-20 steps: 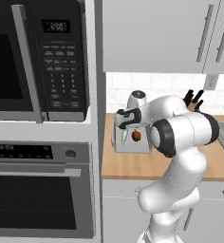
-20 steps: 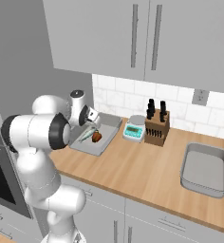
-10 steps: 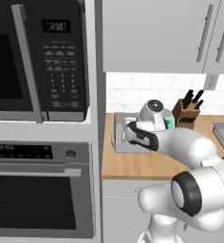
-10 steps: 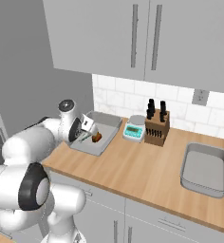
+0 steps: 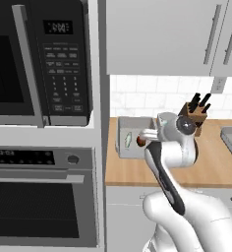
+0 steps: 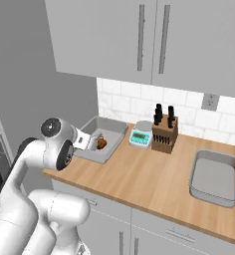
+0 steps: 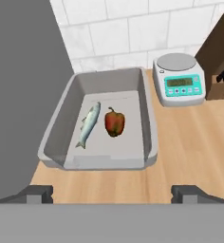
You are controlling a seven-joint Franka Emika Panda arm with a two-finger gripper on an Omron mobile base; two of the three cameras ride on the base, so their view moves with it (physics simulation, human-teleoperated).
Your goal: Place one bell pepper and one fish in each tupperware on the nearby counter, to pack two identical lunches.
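1. The hand (image 7: pixel 111 192) has backed off the tub (image 7: pixel 149 128), released and empty.
2. Fish (image 7: pixel 88 124) at 9 o'clock of pepper (image 7: pixel 114 122): one lunch looks packed.
3. Second tub (image 6: pixel 215 180) waits on the worktop (image 6: pixel 154 184).

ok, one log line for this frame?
hand: open, empty | left tupperware: fish + bell pepper inside | right tupperware: empty

No text, number or brand can be read. The microwave (image 5: pixel 39 64) at the far left has a small lit display and rows of keypad buttons, all too blurred to read. The kitchen scale (image 7: pixel 179 79) on the counter (image 7: pixel 194 156) has a green screen, also illegible.
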